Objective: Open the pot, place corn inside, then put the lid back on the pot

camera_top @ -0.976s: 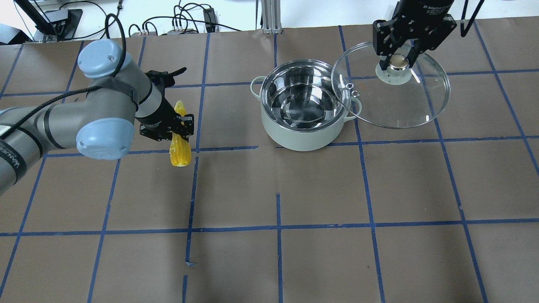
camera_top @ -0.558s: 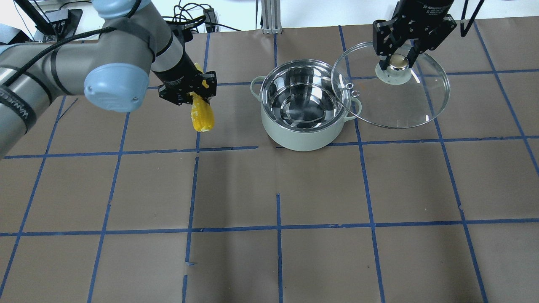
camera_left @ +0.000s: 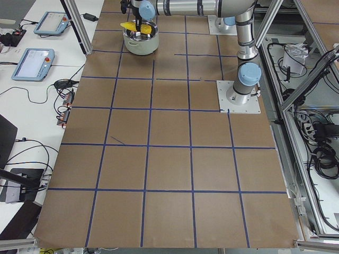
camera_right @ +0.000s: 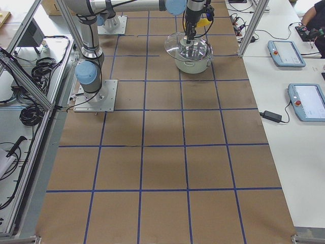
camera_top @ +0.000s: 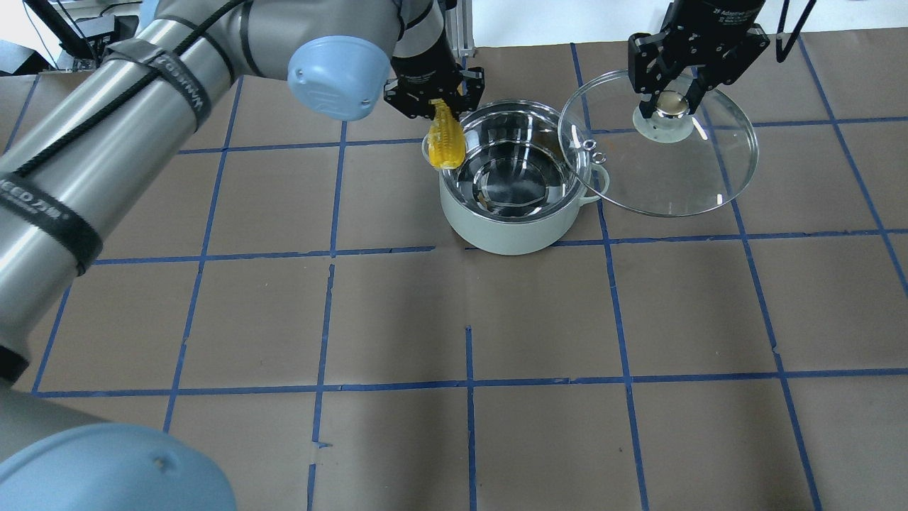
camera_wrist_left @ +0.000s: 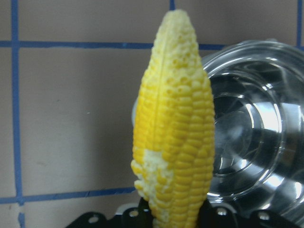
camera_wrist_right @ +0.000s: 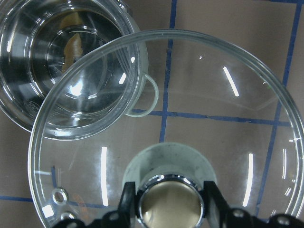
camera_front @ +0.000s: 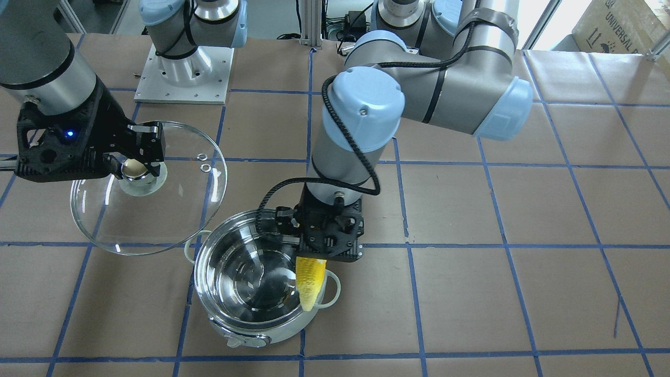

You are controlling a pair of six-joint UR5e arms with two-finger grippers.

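Note:
The open pale mint pot [camera_top: 512, 227] with its shiny steel inside [camera_front: 251, 283] stands on the table. My left gripper [camera_top: 434, 99] is shut on the yellow corn [camera_top: 444, 140] and holds it above the pot's left rim; the corn also shows in the front view [camera_front: 310, 283] and fills the left wrist view [camera_wrist_left: 173, 142]. My right gripper [camera_top: 671, 99] is shut on the knob of the clear glass lid [camera_top: 667, 177] and holds it in the air to the right of the pot, its edge overlapping the pot's rim. The lid [camera_wrist_right: 190, 109] shows in the right wrist view.
Brown paper with blue tape lines [camera_top: 468, 383] covers the table. The arm bases [camera_front: 183, 68] stand at the robot's side. Teach pendants [camera_right: 287, 51] and cables lie on the side benches.
My left arm has carried the corn right and away from the robot, from left of the pot to above its left rim. The right gripper and lid have not moved.

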